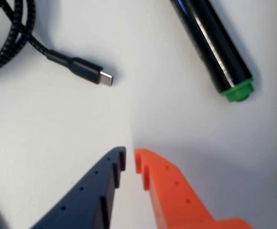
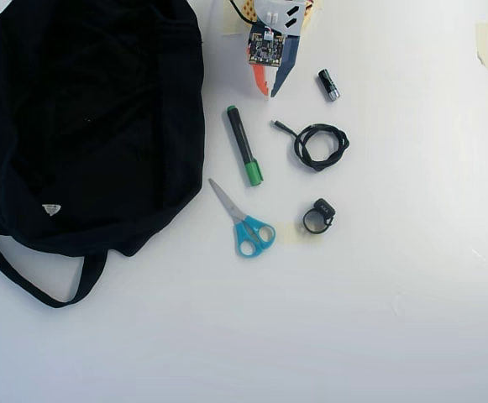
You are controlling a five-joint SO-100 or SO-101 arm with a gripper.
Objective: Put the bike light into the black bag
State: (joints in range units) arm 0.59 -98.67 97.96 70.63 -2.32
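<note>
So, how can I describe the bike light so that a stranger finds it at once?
In the overhead view, start at the black bag on the left and go right past the scissors. The bike light lies just beyond their blue handles, below the coiled cable. It alone is a tiny black block with a round strap loop.

Bike light (image 2: 318, 216): tiny black block with round strap loop, lying flat on white table, well right of black bag, apart from it. Black bag (image 2: 84, 117): large soft fabric, slumped flat, small white tag near lower edge, long strap looping below.
</note>
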